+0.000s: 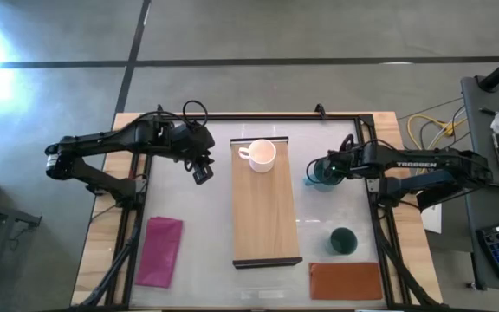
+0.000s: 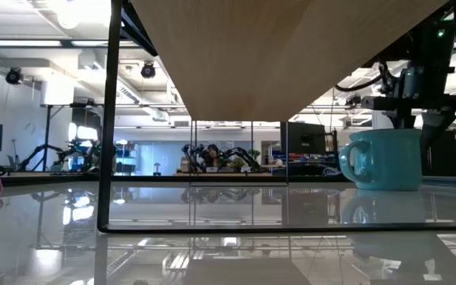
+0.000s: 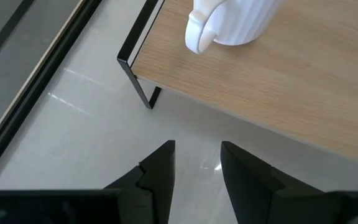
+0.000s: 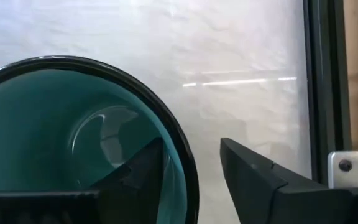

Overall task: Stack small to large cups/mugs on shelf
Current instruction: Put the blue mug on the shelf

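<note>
The shelf [image 1: 267, 208] is a long light-wood board on dark legs in mid-table. The white mug [image 1: 262, 154] stands on the shelf's far end, handle toward the left; it also shows in the left wrist view [image 3: 232, 22]. The teal mug [image 1: 322, 173] stands on the table right of the shelf [image 2: 386, 158]. The dark green mug [image 1: 343, 241] stands nearer, on the table. My right gripper [image 4: 191, 168] is open over the teal mug's rim [image 4: 188, 174], one finger inside and one outside. My left gripper [image 3: 197, 168] is open and empty, left of the shelf's far corner.
A magenta cloth [image 1: 161, 251] lies near the table's left near corner, and a reddish-brown mat [image 1: 346, 281] lies near the right near corner. A black frame [image 1: 137, 208] rims the table. The shelf's leg [image 2: 105, 119] stands on the glossy tabletop.
</note>
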You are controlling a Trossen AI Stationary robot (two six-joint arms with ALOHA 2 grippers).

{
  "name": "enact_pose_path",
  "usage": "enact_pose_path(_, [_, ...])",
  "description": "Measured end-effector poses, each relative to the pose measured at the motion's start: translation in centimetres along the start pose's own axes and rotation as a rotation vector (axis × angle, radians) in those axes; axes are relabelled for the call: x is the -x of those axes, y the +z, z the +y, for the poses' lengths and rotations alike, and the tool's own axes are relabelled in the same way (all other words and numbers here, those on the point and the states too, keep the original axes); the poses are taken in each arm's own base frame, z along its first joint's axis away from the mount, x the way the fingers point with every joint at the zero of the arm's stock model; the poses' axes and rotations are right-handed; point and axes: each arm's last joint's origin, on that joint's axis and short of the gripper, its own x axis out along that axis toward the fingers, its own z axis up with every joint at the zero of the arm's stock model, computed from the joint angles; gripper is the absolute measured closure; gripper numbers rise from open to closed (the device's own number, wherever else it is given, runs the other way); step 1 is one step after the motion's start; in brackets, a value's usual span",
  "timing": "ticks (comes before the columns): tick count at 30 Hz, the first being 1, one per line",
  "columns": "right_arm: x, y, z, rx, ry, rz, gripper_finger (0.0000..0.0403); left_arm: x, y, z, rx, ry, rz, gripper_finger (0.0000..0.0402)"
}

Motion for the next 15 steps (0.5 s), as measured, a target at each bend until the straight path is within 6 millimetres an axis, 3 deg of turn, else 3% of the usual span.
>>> enact_pose_path(5, [-0.27, 0.24, -0.07, 0.030, 0.000, -0.003, 0.0275, -0.01, 0.00, 0.02, 0.003, 0.000, 0.000, 0.0287])
enact_pose_path(15, [-0.46, 0.10, 0.50, 0.065, 0.081, 0.054, 0.0382, -0.08, -0.03, 0.03, 0.028, 0.006, 0.001, 0.0287])
